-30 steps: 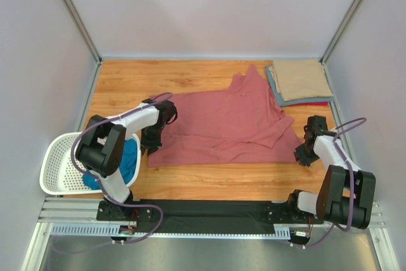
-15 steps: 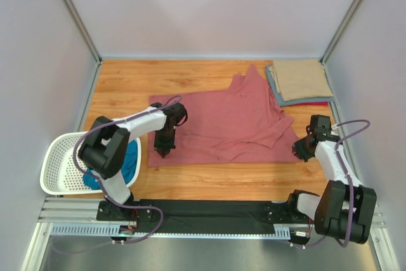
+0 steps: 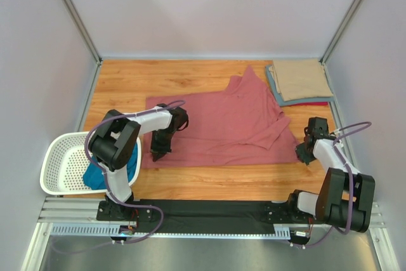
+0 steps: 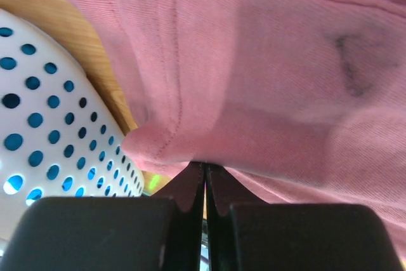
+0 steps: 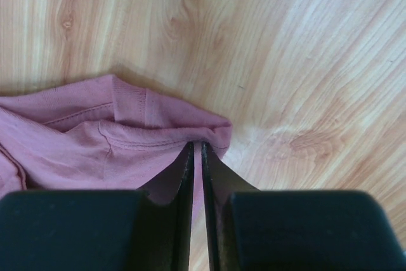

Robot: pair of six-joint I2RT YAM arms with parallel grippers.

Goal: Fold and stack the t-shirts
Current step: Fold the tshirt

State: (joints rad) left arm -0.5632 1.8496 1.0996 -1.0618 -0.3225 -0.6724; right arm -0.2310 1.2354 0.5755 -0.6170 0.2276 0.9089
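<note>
The dusty rose-red t-shirt (image 3: 222, 125) lies spread across the middle of the wooden table. My left gripper (image 3: 156, 153) is at its near left corner; in the left wrist view my left gripper (image 4: 204, 167) is shut on a fold of the rose t-shirt (image 4: 266, 61) along the hem. My right gripper (image 3: 304, 155) is at the near right corner; in the right wrist view my right gripper (image 5: 196, 147) is shut on the bunched corner of the rose t-shirt (image 5: 95, 144). A teal t-shirt (image 3: 131, 158) lies in the basket.
Folded shirts are stacked at the back right, tan (image 3: 301, 79) on top of grey-blue (image 3: 279, 98) and red (image 3: 315, 103). The white perforated basket (image 3: 57, 169) stands at the near left, close beside my left gripper, and the basket (image 4: 38, 125) fills the left of that wrist view.
Both grippers have closed on the rose shirt's near corners. My left gripper slid in over the hem, and the shirt's near left edge has shifted slightly left.
</note>
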